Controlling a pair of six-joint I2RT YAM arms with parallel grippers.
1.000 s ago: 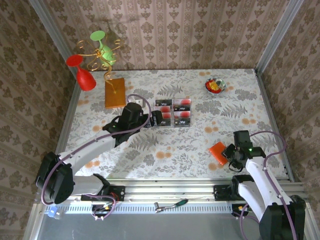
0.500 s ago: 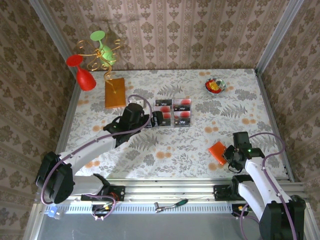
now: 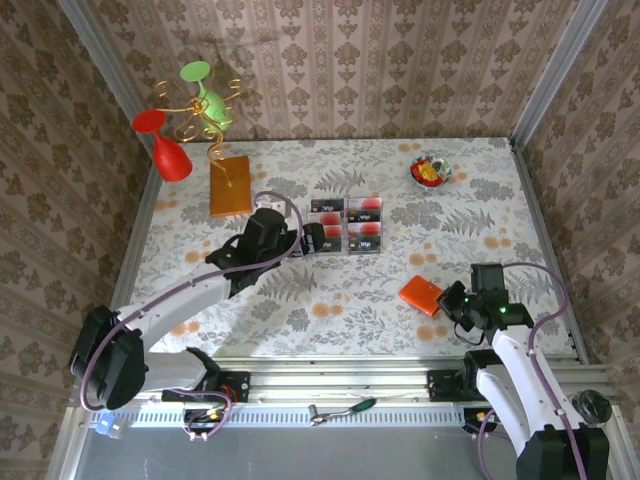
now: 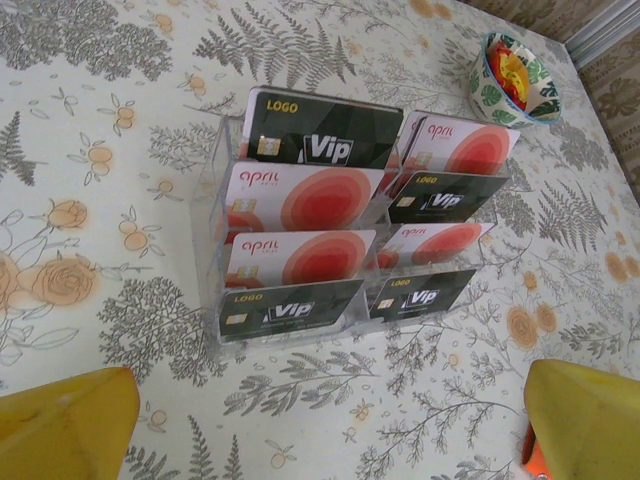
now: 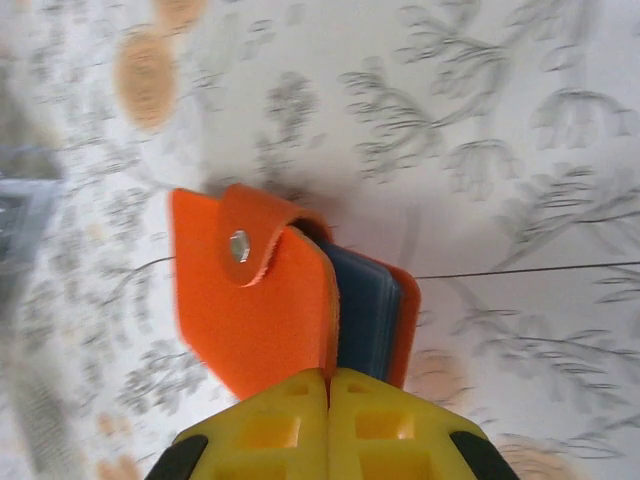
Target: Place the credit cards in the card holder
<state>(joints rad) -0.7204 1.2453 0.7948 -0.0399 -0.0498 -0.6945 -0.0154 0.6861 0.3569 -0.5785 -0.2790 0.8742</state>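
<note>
Eight credit cards (image 4: 300,200), four red and four black, stand in a clear rack (image 4: 212,220) on the bench (image 4: 80,180), just ahead of the left gripper (image 4: 330,420), which is spread wide and holds nothing. One orange card holder (image 5: 255,310) is clamped at its edge in the right gripper (image 5: 328,395).

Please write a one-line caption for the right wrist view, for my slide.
Right gripper shut on the orange card holder, snap tab facing the camera, floral table behind.
</note>
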